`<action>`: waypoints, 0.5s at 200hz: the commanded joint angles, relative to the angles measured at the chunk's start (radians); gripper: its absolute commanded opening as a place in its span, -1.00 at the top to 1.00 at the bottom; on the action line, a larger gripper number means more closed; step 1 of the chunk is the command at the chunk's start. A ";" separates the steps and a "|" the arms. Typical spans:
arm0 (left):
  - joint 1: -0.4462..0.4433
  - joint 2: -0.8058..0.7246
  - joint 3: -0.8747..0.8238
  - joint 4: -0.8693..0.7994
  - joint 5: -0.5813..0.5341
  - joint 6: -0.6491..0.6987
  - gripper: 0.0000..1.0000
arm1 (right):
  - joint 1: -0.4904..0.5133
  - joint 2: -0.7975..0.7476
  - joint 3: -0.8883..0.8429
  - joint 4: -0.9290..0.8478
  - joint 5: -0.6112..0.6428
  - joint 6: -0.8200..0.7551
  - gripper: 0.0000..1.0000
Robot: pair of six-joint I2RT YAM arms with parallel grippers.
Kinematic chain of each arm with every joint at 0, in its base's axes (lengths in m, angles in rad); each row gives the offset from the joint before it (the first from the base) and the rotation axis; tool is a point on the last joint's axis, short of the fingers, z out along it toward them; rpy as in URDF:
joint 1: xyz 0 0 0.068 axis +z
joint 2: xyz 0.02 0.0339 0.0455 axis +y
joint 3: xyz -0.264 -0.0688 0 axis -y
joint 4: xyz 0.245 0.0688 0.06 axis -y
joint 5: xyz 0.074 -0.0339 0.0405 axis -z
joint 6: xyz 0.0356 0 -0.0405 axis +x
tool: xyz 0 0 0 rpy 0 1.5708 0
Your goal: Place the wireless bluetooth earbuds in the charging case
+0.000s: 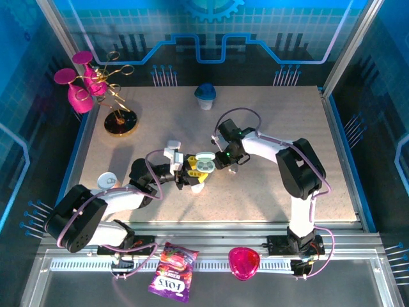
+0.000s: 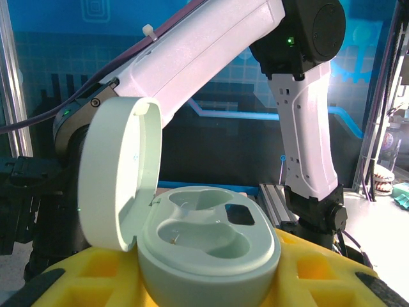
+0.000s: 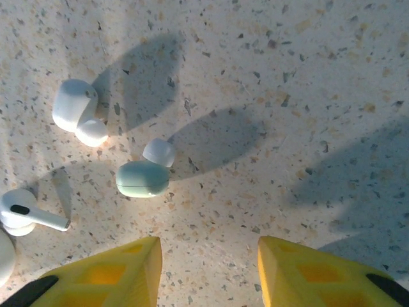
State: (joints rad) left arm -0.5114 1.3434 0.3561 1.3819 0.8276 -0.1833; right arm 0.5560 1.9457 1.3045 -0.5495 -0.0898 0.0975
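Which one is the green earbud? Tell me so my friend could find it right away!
On the speckled table, look just beyond the yellow fingers of the right gripper. Three earbuds lie there, and the mint earbud sits farthest right of them. It alone is pale green with a white tip; the rounded white earbud and the stemmed white earbud are all white.

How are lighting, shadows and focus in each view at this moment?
Top external: table evenly lit and sharp, blue glow around it. Left wrist: charging case sharp, left fingers soft at the frame edge, far right background washed out. Right wrist: warm light, soft shadows stretching up-right from the earbuds, right fingers slightly blurred.
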 commanded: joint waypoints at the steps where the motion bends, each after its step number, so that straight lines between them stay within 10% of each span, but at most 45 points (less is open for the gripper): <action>1: 0.006 -0.003 -0.002 0.019 0.018 0.008 0.56 | -0.013 0.016 0.026 -0.044 -0.005 -0.021 0.11; 100: 0.007 0.010 0.003 0.019 0.022 0.006 0.55 | -0.090 -0.045 -0.047 0.002 0.007 0.006 -0.09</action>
State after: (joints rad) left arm -0.5114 1.3437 0.3561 1.3819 0.8280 -0.1833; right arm 0.4828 1.9266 1.2751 -0.5491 -0.0860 0.0959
